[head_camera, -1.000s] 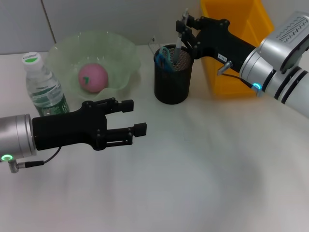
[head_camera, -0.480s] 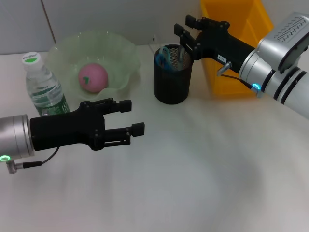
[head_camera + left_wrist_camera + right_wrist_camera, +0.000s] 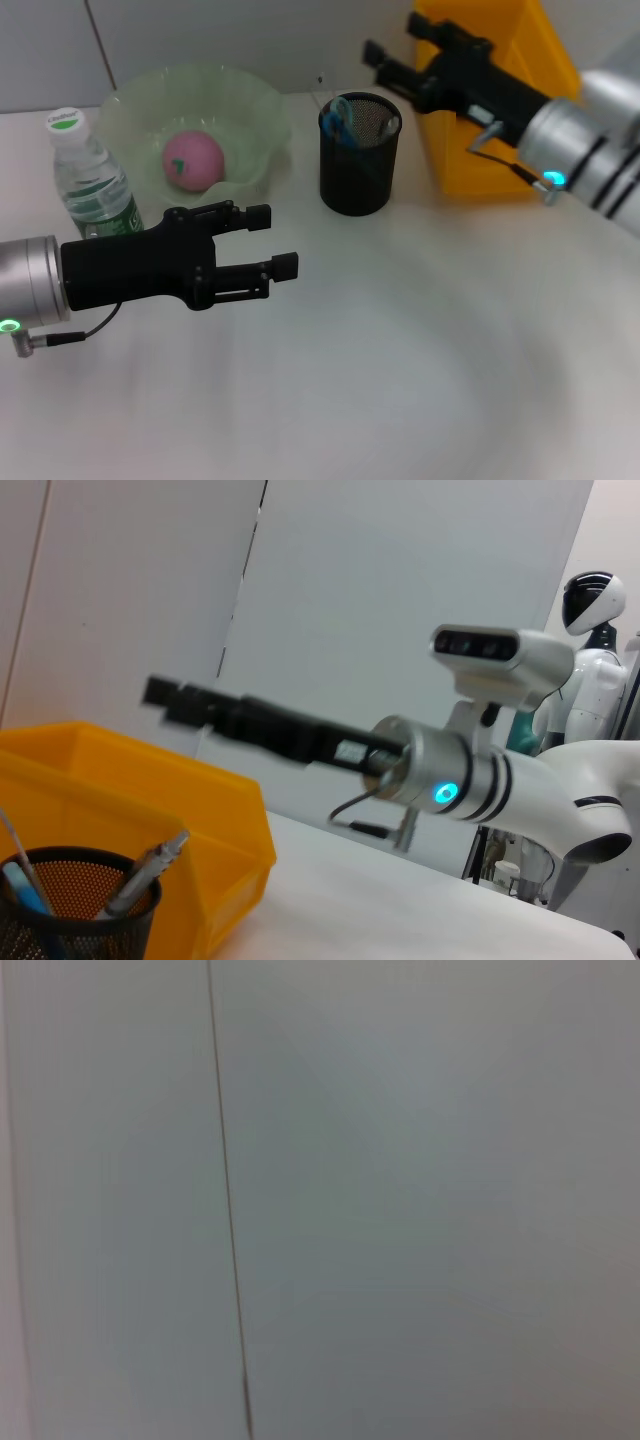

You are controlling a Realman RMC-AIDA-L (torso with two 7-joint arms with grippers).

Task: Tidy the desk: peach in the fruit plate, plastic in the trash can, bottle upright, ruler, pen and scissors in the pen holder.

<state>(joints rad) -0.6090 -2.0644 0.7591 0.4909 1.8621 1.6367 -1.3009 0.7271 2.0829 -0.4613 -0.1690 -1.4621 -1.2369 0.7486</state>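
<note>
Right gripper has let go of the pen, now in the pen holder; jaws spread, empty, pulling back (desk looks about tidy). Left gripper idles open.

Both arms are silver cylinders ending in black, boxy grippers with two long flat fingers. The left gripper has a green ring light at its silver wrist and a thin black cable looping below. The right gripper carries a small white label on its black body, a cyan light, black bands and a cable at the wrist.
</note>
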